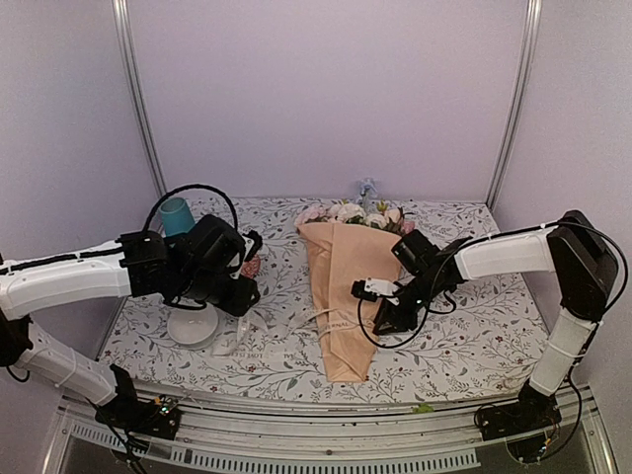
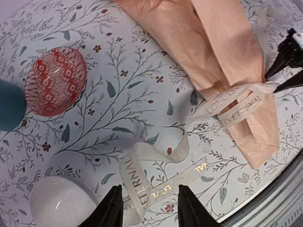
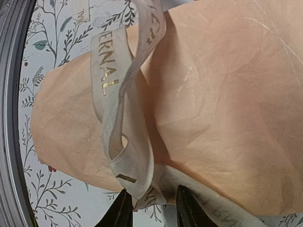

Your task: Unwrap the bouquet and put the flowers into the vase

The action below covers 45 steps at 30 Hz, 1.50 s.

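On the floral cloth (image 1: 474,336) I see one crinkled peach-paper bouquet (image 1: 341,286) centred and one smooth teal vase (image 1: 178,215) at ten o'clock. My left gripper (image 2: 149,191) gapes over the satin ribbon (image 2: 137,170); the right gripper (image 3: 152,191) straddles it, grip unclear.

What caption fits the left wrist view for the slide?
Left gripper, jaws apart, over the loose printed ribbon trailing from the paper-wrapped bouquet; red patterned dish nearby.
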### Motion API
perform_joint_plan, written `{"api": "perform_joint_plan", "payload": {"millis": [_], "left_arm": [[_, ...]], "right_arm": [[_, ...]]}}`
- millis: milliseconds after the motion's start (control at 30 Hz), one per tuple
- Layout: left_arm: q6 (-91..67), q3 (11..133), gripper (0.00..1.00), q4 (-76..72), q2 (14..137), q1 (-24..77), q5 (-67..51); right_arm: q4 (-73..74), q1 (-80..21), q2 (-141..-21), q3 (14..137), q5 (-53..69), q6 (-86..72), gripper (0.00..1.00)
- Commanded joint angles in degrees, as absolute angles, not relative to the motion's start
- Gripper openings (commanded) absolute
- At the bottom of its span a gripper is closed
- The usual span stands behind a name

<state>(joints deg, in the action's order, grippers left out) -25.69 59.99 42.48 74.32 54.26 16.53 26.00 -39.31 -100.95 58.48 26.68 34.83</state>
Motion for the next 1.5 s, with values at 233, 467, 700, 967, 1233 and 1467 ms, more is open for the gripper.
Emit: {"api": "perform_joint_plan", "payload": {"millis": [233, 467, 700, 967, 1233, 1467], "left_arm": [[-11.66, 41.96, 0.59, -13.20, 76.07, 62.51, 9.54], [-3.58, 45.24, 0.65, -30.25, 92.84, 65.85, 9.18], [4.15, 49.48, 0.72, -36.03, 104.19, 67.67, 11.38], [7.40, 52.48, 0.72, -42.13, 113.18, 67.72, 21.55], [5.35, 52.30, 0.71, -43.14, 116.23, 67.65, 42.74], [1.01, 46.95, 0.67, -45.46, 110.93, 67.54, 41.40]], "right_arm": [[24.02, -39.64, -98.24, 58.67, 24.44, 33.06, 0.00], [24.56, -39.55, -95.38, 57.48, 26.79, 32.65, 0.00], [24.61, -39.46, -94.94, 56.88, 28.96, 32.11, 0.00], [24.68, -38.54, -93.17, 55.99, 30.99, 31.72, 0.00], [26.70, -36.36, -93.84, 54.50, 29.75, 32.80, 0.00], [25.59, -35.95, -95.62, 53.97, 29.96, 32.32, 0.00]]}}
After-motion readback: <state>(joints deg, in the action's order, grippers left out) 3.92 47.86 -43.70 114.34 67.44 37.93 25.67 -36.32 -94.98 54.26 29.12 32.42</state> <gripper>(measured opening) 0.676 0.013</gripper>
